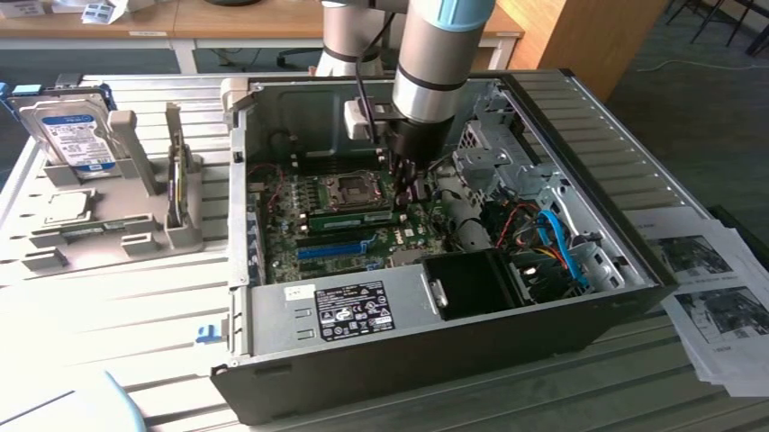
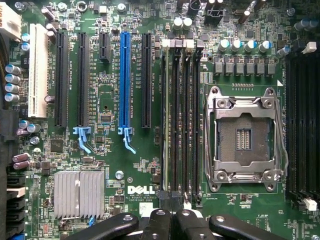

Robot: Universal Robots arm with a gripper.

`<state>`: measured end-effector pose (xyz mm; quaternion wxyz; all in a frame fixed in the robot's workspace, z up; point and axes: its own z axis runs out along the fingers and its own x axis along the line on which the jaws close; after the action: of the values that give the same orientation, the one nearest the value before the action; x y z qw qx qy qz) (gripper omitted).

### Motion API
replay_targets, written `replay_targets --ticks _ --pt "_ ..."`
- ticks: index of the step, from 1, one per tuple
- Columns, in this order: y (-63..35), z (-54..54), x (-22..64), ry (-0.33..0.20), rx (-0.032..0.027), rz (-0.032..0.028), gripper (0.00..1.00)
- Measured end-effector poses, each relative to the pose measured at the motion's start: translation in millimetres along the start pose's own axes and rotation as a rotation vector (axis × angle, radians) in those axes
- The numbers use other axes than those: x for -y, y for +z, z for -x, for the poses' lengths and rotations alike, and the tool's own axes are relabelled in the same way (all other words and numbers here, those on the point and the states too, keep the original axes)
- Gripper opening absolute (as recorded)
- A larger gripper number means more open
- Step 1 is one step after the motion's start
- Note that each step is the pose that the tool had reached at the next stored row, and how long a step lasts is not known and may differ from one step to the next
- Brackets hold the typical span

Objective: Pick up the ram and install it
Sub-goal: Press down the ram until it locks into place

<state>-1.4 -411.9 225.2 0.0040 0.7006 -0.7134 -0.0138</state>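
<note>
**Fingers clenched over the memory slots**

Gripper (image 1: 402,184) is hanging inside the open computer case (image 1: 625,270), low over the motherboard (image 2: 125,172), with its fingers (image 2: 159,226) pressed together and nothing showing between them. In the wrist view the two dark fingertips are meeting just short of the near ends of the black memory slots (image 2: 181,120), which are running away from them as a tight bank. Ram (image 1: 352,217) is lying as a long green stick seated across the board just beside the fingertips in the exterior view, between the empty processor socket (image 2: 243,136) and the blue slot (image 2: 124,80). In the wrist view its thin pale edge (image 2: 165,115) is sitting in the outermost slot of that bank, directly ahead of the fingers. The socket with its silver frame is lying off to one side of the fingers, the blue slot and the finned heatsink (image 2: 79,194) to the other. Outside the case a hard drive (image 1: 75,137) is standing in a grey rack (image 1: 132,211), well apart from the gripper.
</note>
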Motion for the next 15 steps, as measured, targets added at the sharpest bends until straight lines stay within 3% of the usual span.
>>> replay_targets --ticks 15 --pt "1.8 -0.2 0.0 0.0 0.0001 -0.0001 0.09"
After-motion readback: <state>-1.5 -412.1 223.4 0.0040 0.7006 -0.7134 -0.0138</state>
